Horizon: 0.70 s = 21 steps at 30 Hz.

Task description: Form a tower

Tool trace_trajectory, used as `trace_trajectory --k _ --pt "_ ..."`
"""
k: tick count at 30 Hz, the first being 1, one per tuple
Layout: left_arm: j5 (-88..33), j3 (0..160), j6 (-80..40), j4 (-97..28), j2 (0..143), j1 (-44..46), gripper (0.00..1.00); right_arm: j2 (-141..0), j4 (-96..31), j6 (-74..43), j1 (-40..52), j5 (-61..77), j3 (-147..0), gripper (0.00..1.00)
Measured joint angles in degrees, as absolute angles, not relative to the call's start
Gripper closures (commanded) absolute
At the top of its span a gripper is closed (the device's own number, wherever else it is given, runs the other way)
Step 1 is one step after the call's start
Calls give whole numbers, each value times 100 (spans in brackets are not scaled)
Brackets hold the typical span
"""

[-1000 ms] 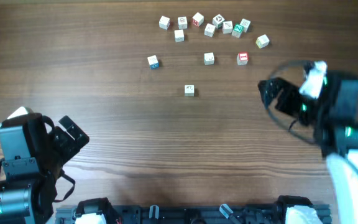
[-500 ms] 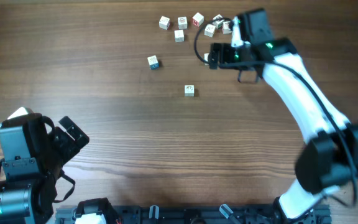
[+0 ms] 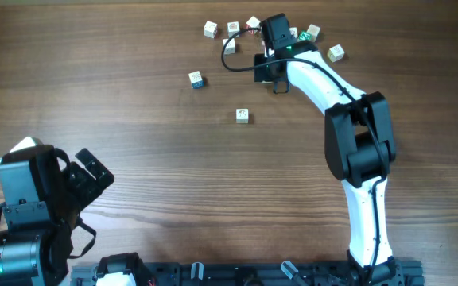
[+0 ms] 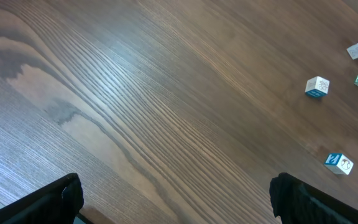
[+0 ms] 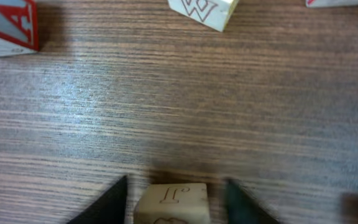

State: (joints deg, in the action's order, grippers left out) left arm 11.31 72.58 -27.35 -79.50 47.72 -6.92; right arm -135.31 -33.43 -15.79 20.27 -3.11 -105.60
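While left gripper gapes, right gripper brackets a cube

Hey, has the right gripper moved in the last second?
Yes. The right gripper was level with the lone cube, well to its right. Now it is up past that cube, nearer the table's far edge, with a pale cube between its fingers.

Most of the table is lying wide open; the middle and left are giving a gripper loads of room. The crowding is happening at the far edge, where scattered cubes are sitting close with only narrow gaps. The right arm is lying across the right side, blocking that lane. A blue-marked cube and a lone cube are standing apart, bare wood all round. The left gripper is taking up the near-left corner.
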Motion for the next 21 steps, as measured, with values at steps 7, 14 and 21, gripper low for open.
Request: trace_trajectory --k 7,14,21 --pt "1131 7258 -2733 -7948 4772 -692 0 -13384 -5387 -1809 2209 -521 -11922 78" --pt "1131 7258 -2733 -7950 4772 -692 0 -12248 -7076 -2408 2928 -517 -12256 77" --pt "1131 7258 -2733 -7953 4772 -692 0 -12252 -6534 -2954 3457 -499 -11288 75"
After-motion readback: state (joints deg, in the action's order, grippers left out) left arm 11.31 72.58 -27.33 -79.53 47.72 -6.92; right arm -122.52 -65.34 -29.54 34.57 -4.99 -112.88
